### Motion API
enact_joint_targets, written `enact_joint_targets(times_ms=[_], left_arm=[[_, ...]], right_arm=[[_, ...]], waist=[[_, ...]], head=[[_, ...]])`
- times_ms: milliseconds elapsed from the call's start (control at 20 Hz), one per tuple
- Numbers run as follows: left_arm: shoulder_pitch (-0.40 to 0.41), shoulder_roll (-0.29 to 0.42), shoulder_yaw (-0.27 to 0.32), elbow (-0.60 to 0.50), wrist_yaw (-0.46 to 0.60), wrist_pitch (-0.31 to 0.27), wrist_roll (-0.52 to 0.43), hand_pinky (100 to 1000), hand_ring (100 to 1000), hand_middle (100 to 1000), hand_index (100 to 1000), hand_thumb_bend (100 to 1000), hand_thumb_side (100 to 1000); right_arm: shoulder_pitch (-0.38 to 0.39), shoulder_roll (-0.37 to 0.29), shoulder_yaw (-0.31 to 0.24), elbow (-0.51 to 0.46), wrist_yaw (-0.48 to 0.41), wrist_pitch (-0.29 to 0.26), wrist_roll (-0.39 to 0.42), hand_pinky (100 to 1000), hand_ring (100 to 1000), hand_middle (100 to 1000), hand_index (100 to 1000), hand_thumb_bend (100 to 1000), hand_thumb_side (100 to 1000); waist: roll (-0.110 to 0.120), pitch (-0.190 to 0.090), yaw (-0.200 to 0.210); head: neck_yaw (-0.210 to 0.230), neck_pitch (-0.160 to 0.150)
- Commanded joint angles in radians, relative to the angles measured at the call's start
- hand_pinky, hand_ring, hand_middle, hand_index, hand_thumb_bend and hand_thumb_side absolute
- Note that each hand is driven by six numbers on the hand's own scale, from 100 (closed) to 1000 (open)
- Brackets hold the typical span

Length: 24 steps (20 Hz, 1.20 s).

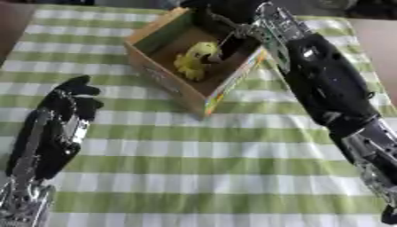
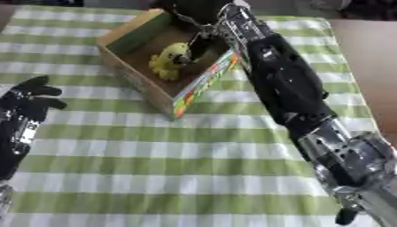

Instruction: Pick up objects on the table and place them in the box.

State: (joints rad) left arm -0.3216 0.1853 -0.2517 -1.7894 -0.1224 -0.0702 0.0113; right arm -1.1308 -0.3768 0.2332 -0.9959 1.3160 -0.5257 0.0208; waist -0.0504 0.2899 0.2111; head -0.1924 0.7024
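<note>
The right robot hand [image 1: 221, 26] reaches into the box [image 1: 159, 73], fingers apparently pinching the yellow toy [image 1: 195, 60] to set it down inside. The left robot hand [image 1: 74, 99] is held spread above the bench [image 1: 232, 168].

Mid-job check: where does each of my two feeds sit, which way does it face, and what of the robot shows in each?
Left eye view: in the head, looking down at the checked table; left hand held up at left, right arm reaching into the box.
Right eye view: beside it in the head, facing the same way; left hand nearer the edge, right hand over the box.
Both share the box, the yellow toy inside it, and both arms.
</note>
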Motion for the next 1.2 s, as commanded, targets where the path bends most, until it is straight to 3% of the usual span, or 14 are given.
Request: enact_joint_targets(times_ms=[50,300,500,550,600,650,800,1000,1200], left_arm=[[-0.001,0.008,0.006,-0.015,-0.002,0.000,0.004,829,646,678,868,335,687],[0.015,0.015,0.021,-0.010,-0.008,0.003,0.018,829,645,678,868,333,687],[0.031,0.025,0.041,-0.004,-0.015,0.008,0.039,828,645,678,867,327,686],[0.034,0.027,0.047,-0.002,-0.017,0.010,0.046,828,645,678,867,325,685],[0.037,0.028,0.051,-0.001,-0.019,0.011,0.053,828,645,678,867,322,684],[0.040,0.028,0.056,0.001,-0.020,0.014,0.061,827,645,679,866,321,683],[0.045,0.030,0.069,0.004,-0.022,0.020,0.086,827,646,680,866,317,681],[0.055,0.034,0.086,0.006,-0.024,0.027,0.116,826,645,679,866,311,678],[0.068,0.035,0.098,0.008,-0.025,0.030,0.136,826,646,681,866,308,676]], right_arm=[[-0.031,-0.045,0.014,-0.073,-0.045,-0.013,0.011,878,789,785,991,632,406],[-0.029,-0.104,0.038,-0.187,-0.252,-0.044,0.076,863,775,778,961,540,378],[0.017,-0.196,0.044,-0.333,-0.557,-0.039,0.138,841,759,770,948,441,358],[0.040,-0.222,0.038,-0.384,-0.643,-0.019,0.147,833,754,767,944,404,346],[0.064,-0.246,0.030,-0.436,-0.723,0.006,0.155,824,750,770,940,363,422],[0.093,-0.268,0.017,-0.492,-0.801,0.035,0.156,819,747,764,937,346,326],[0.184,-0.320,-0.037,-0.649,-0.978,0.136,0.141,801,739,760,928,244,292],[0.338,-0.319,-0.129,-0.787,-1.119,0.257,0.086,776,721,753,904,100,250],[0.490,-0.257,-0.191,-0.859,-1.176,0.321,0.030,755,713,768,893,100,245]], waist=[[0.009,-0.027,-0.009],[0.016,-0.037,-0.050],[0.025,-0.042,-0.106],[0.028,-0.043,-0.122],[0.031,-0.044,-0.134],[0.033,-0.044,-0.146],[0.042,-0.042,-0.172],[0.052,-0.043,-0.209],[0.063,-0.042,-0.236]], head=[[0.007,-0.002],[0.026,0.006],[0.057,0.010],[0.065,0.012],[0.072,0.014],[0.081,0.014],[0.111,0.015],[0.139,0.022],[0.172,0.031]])
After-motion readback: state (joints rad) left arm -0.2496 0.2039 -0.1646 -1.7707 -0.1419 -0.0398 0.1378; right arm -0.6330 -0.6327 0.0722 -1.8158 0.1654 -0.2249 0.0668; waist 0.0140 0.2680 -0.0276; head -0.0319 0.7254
